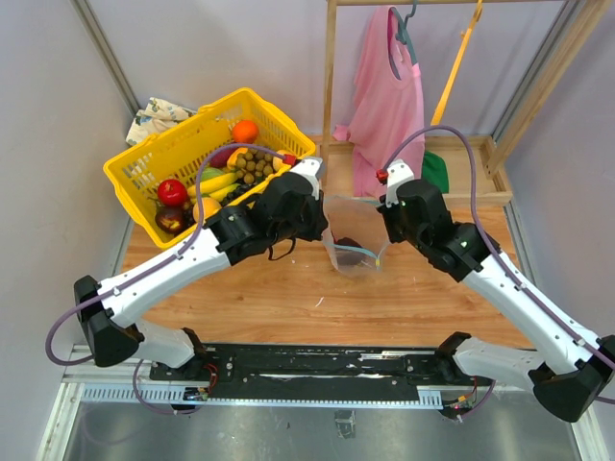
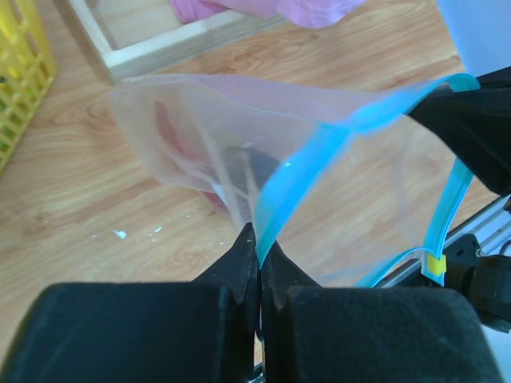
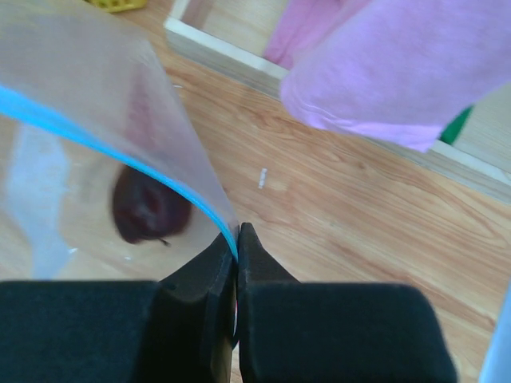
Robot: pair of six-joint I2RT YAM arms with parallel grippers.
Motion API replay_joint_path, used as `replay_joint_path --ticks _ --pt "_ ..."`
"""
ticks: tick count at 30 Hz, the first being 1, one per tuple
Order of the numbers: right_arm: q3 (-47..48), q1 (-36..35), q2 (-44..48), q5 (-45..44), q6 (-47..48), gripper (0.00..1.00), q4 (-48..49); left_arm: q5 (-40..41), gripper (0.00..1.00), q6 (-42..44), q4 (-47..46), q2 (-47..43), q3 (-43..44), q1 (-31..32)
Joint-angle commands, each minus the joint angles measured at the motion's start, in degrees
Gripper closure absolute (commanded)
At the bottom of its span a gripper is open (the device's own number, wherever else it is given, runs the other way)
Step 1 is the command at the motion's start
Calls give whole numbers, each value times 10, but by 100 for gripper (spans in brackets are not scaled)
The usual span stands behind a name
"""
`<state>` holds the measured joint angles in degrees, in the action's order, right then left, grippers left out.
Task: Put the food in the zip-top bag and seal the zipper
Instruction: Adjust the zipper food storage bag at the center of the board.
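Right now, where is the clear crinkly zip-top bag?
Top view: the bag, mid-table between left gripper and right gripper, both pinching its blue-green zipper, right of the yellow plastic basket.

Wooden table bears yellow basket, rack, perhaps zip-top bag.

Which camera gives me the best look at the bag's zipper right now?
Left wrist: the zipper runs wide and blue from the left hand across the open mouth. Right wrist shows one thin edge; top view only a faint curve.
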<state>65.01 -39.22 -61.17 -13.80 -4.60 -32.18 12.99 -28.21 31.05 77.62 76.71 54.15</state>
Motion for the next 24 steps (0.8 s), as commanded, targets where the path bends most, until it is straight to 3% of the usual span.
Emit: replay_joint_path --ticks 1,7,18,20,24 --pt "8 6 20 -96 34 97 -26 38 100 34 84 18 65 2" --pt "12 6 27 -73 36 96 -19 29 100 62 110 48 110 3" --pt "2 6 39 -5 40 75 2 -20 100 70 44 64 80 3" --pt "2 7 41 -4 42 76 2 -21 100 70 39 63 77 2" --pt "1 6 47 -16 48 88 -1 -17 100 73 40 66 76 2"
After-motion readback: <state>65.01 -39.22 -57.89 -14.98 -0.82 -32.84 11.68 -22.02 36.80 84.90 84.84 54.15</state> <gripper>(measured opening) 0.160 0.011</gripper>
